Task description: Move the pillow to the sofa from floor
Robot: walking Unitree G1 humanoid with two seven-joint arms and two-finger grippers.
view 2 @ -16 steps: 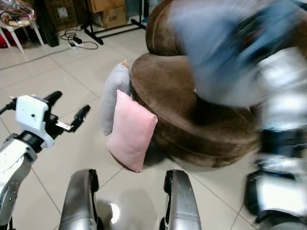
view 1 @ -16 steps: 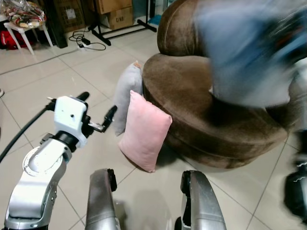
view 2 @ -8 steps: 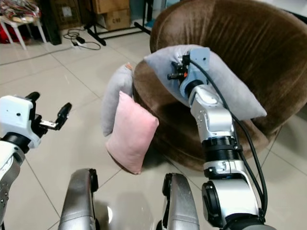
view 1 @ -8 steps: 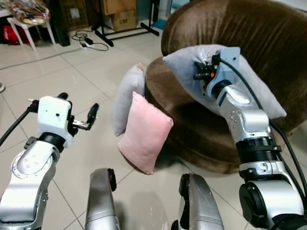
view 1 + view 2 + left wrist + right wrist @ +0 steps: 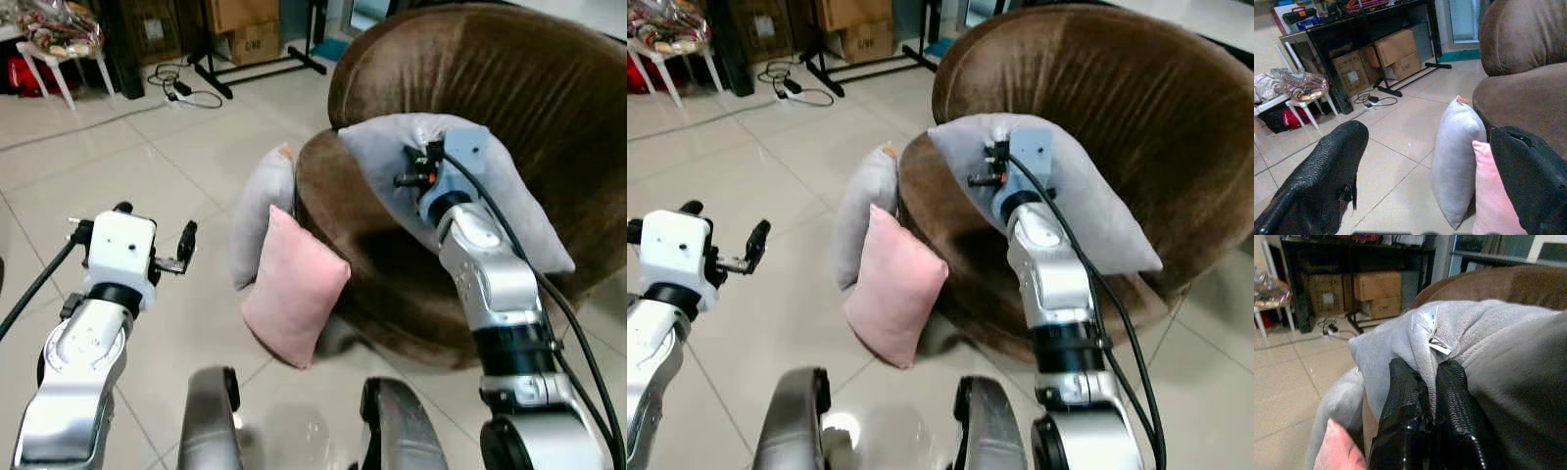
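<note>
A grey pillow (image 5: pixel 519 196) lies tilted on the seat of the round brown sofa (image 5: pixel 529 78), resting against its back. My right gripper (image 5: pixel 1425 396) is shut on a fold of this grey pillow (image 5: pixel 1484 347) near its white tag. Two more pillows lean against the sofa's front on the floor: a pink pillow (image 5: pixel 294 289) and, behind it, a second grey pillow (image 5: pixel 257 215). My left gripper (image 5: pixel 157 245) is open over the floor tiles, left of the pink pillow (image 5: pixel 1496 200).
Cardboard boxes (image 5: pixel 250 24) and a black stand with cables (image 5: pixel 186 88) sit at the back. A white stool (image 5: pixel 49 44) with a wrapped bundle stands at the far left. Bare tiled floor (image 5: pixel 127 166) spreads left of the sofa. My two legs (image 5: pixel 211 421) show below.
My right gripper has carried the grey pillow a little further onto the sofa seat. The left arm rose slightly. The camera shifted.
</note>
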